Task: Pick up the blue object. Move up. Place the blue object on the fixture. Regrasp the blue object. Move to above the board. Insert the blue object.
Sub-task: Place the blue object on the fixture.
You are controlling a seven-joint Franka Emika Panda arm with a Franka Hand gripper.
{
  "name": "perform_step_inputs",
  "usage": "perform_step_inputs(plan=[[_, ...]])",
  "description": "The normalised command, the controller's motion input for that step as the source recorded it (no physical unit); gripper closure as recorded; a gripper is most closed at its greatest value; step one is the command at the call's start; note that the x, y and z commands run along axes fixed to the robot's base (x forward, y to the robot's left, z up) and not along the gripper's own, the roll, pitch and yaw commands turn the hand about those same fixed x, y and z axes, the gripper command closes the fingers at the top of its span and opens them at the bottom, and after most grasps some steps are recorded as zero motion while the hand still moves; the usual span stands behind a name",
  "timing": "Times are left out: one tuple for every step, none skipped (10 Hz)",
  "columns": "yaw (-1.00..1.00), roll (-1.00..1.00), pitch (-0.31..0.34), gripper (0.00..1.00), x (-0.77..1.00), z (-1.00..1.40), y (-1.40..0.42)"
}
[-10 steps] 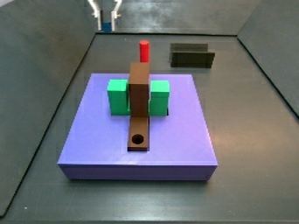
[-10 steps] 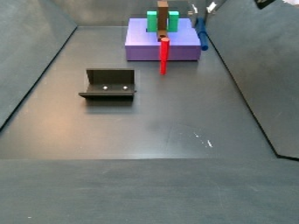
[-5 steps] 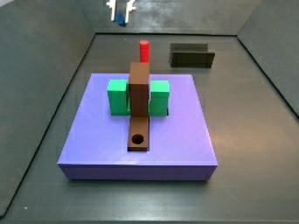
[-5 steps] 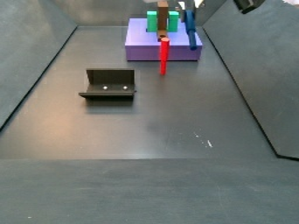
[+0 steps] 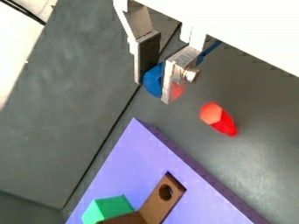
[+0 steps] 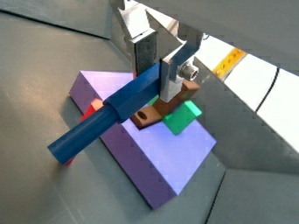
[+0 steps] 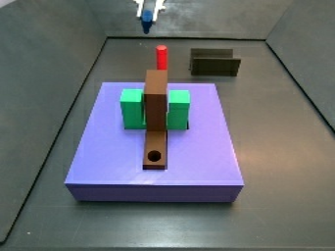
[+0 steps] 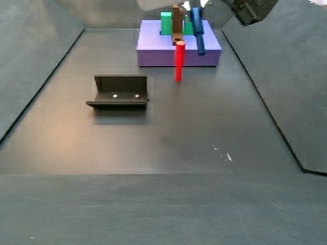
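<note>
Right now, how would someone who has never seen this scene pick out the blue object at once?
Start at the purple board with its green block and brown bar. The gripper hangs above the board's far edge, and the blue object is the slim peg clamped between its fingers. Unlike the red peg standing on the floor, it is blue and held in the air.

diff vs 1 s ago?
The gripper, shut on the blue object, has carried it sideways toward the red peg; it still hangs in the air. Board, red peg and fixture unchanged.
</note>
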Motion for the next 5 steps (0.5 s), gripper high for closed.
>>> perform_step_inputs(plan=[[0.0, -0.38, 0.166, 1.0, 0.25, 0.0, 0.11], [0.0, 0.0, 0.0, 1.0, 0.0, -0.03, 0.01], [0.0, 0.0, 0.0, 1.0, 0.05, 0.0, -0.02], [0.0, 0.0, 0.069, 1.0, 0.21, 0.0, -0.02], [-0.08, -0.18, 0.0, 1.0, 0.39, 0.0, -0.01]])
